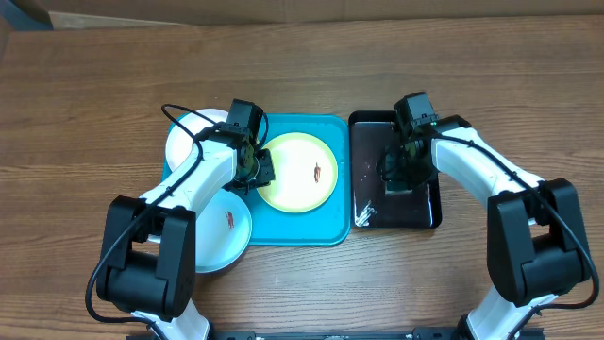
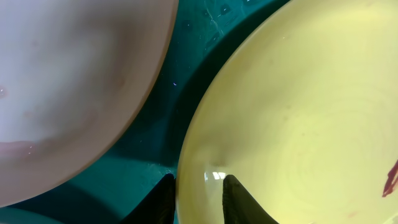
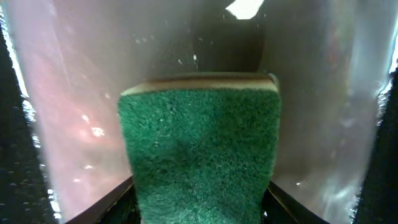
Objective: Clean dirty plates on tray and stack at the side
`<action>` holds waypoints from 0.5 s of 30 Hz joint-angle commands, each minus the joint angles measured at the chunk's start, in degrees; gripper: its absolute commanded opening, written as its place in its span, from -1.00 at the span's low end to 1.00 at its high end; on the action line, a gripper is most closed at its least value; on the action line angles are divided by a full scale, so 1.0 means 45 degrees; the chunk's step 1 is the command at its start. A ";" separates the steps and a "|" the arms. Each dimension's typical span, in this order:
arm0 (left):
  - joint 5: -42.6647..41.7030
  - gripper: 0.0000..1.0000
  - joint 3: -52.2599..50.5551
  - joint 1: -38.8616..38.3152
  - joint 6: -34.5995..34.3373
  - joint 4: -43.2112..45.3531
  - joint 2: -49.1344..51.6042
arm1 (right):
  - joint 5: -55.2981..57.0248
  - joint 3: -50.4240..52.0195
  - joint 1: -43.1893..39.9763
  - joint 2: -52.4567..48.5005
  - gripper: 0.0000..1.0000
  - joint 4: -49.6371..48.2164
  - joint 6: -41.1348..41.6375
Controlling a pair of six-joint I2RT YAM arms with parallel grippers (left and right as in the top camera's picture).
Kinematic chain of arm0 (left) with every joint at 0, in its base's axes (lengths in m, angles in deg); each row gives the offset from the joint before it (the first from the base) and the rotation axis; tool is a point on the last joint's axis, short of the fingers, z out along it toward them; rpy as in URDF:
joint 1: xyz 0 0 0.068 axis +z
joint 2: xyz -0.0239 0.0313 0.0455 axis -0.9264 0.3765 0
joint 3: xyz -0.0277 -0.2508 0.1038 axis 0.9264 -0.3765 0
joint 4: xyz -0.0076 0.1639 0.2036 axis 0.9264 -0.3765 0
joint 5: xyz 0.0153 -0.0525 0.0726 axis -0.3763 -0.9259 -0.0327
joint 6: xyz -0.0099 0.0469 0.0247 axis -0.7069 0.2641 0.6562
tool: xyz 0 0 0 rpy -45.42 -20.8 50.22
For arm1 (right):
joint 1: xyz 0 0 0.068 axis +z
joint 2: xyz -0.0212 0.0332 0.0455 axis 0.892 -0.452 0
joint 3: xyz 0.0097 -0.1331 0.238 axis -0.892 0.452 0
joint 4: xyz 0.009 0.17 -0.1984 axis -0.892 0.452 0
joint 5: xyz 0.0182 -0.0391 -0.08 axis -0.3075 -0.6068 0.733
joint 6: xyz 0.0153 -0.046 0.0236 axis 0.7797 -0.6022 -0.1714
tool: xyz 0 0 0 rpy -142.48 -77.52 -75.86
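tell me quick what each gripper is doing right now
Left gripper: part open around the rim of the green-rimmed plate.
Right gripper: closed on the green sponge.

sponge (image 3: pixel 199 155): bottom cut off; white plate (image 1: pixel 184 144): partly under left arm (image 1: pixel 203 178)

Overhead I get bright, even light from above on the tabletop (image 1: pixel 302 57). It is sharp throughout, with only soft shadows hugging the arms. The black tray (image 1: pixel 420 215) throws white glare at one front corner. My left wrist view is dimmer and soft: the white plate (image 2: pixel 68 81) reads greyish-pink, and the green-rimmed plate (image 2: pixel 298 106) carries one small highlight. On the right wrist the sponge (image 3: pixel 199 155) looks crisp, while hazy glare washes the tray behind it.
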 commanded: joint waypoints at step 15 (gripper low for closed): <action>0.0272 -0.52 0.0175 -0.0029 0.0194 -0.0175 0.0146 | 0.0262 -0.2463 0.0063 0.0131 -0.93 0.2458 0.0034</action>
